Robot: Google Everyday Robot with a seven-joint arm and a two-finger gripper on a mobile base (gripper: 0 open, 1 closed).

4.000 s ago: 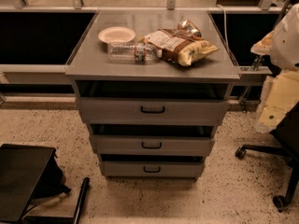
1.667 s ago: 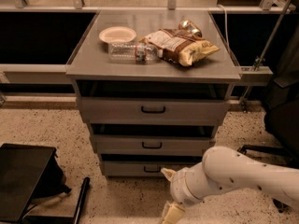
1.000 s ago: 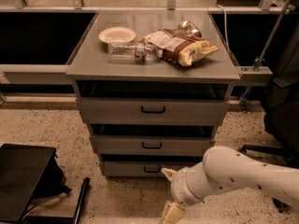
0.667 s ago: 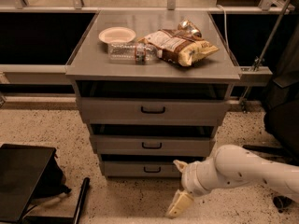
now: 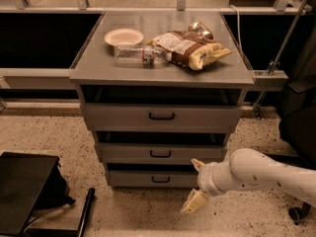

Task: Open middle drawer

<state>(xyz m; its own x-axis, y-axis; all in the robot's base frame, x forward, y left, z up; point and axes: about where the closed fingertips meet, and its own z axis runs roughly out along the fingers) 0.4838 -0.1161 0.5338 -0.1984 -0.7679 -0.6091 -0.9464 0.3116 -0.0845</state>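
Observation:
The middle drawer [image 5: 128, 153] is a shallow grey metal front with a small black bar handle [image 5: 160, 154], set between a taller top drawer [image 5: 118, 117] and a bottom drawer [image 5: 128, 179]. All three fronts stand a little way out. My gripper [image 5: 194, 183] is open, with one tan finger [image 5: 197, 164] up by the middle drawer's lower right and the other finger [image 5: 194, 202] down near the floor. It sits right of and below the handle, on a white arm [image 5: 261, 172] coming in from the right, and holds nothing.
The cabinet top [image 5: 94, 63] carries a paper bowl [image 5: 123, 36], a plastic bottle [image 5: 140, 54], a chip bag [image 5: 192, 48] and a can [image 5: 200, 28]. A black case [image 5: 24, 191] and a black rod [image 5: 84, 212] lie on the floor at left. A dark chair [image 5: 298, 127] stands at right.
The arm swung down from the upper right to low in front of the cabinet, then the gripper moved right and slightly up, closer to the drawer fronts. The drawers have not moved.

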